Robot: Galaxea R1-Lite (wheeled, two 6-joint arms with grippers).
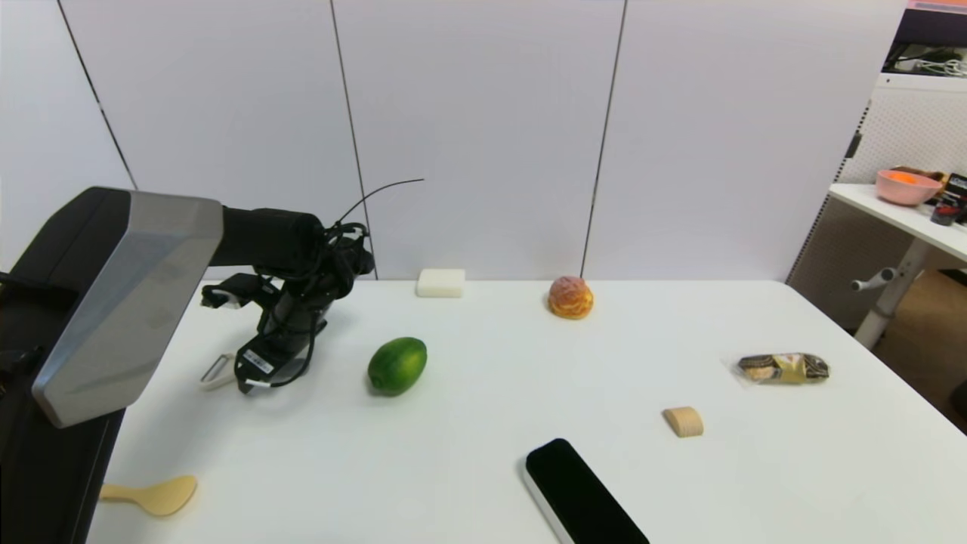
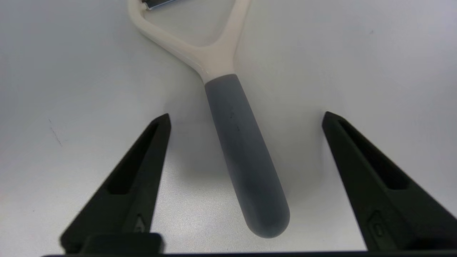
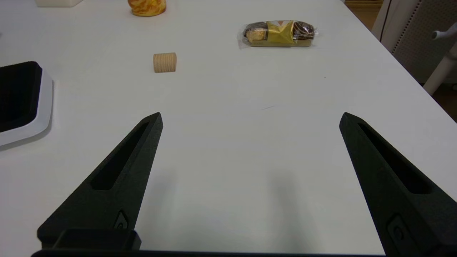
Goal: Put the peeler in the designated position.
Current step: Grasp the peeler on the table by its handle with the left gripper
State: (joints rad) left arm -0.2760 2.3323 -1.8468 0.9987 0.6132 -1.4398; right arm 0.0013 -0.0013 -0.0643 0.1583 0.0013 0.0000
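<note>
In the left wrist view, the left claw (image 2: 246,116) straddles the peeler (image 2: 242,153), untouched.

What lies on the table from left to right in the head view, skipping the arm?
Spatula → peeler → lime → white block → black tray → bun → wooden piece → wrapped snack.
</note>
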